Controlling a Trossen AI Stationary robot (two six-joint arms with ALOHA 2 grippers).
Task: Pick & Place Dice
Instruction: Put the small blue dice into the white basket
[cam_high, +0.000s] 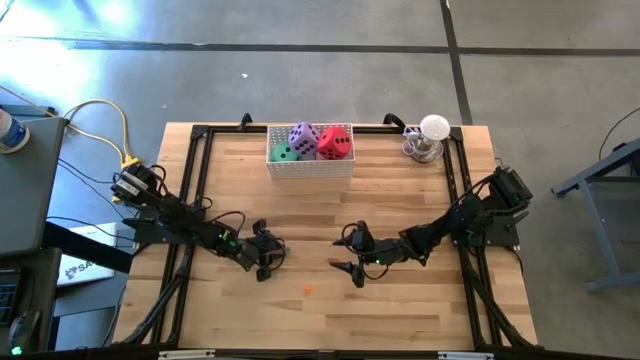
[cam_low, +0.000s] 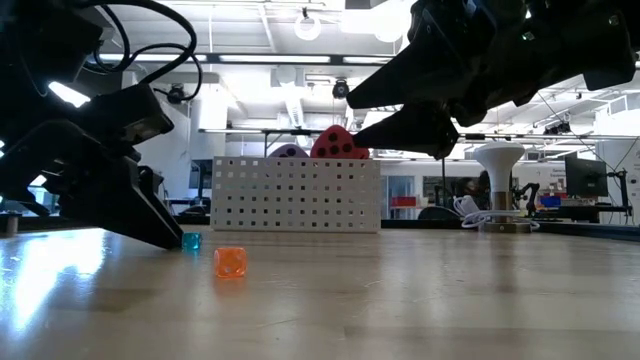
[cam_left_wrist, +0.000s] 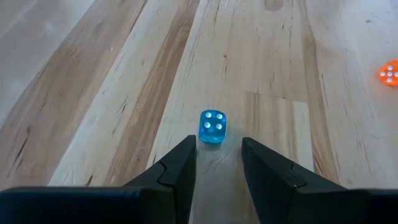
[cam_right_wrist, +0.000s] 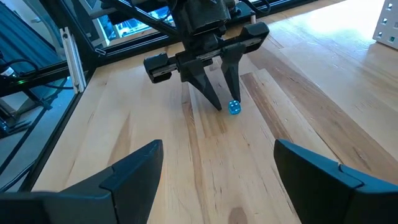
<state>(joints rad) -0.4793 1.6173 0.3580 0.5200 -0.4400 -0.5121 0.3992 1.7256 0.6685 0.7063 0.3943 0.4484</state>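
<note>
A purple die (cam_high: 303, 136), a green die (cam_high: 285, 152) and a red die (cam_high: 336, 143) lie in a white perforated basket (cam_high: 310, 168) at the table's far edge. My left gripper (cam_left_wrist: 217, 144) is open by a narrow gap, low over the table and slanting down. A tiny clear blue die (cam_left_wrist: 212, 127) rests on the wood just ahead of its fingertips; I see no touch. The right wrist view shows the same gripper (cam_right_wrist: 225, 102) and blue die (cam_right_wrist: 234, 107). My right gripper (cam_high: 349, 256) hangs open, raised over the table's middle with nothing between its fingers.
A tiny orange die (cam_high: 308, 290) lies on the wood toward the near edge, between the two grippers. A white lamp-like stand (cam_high: 432, 136) sits at the far right corner. Black frame rails (cam_high: 196, 180) run along the table's left, right and far sides.
</note>
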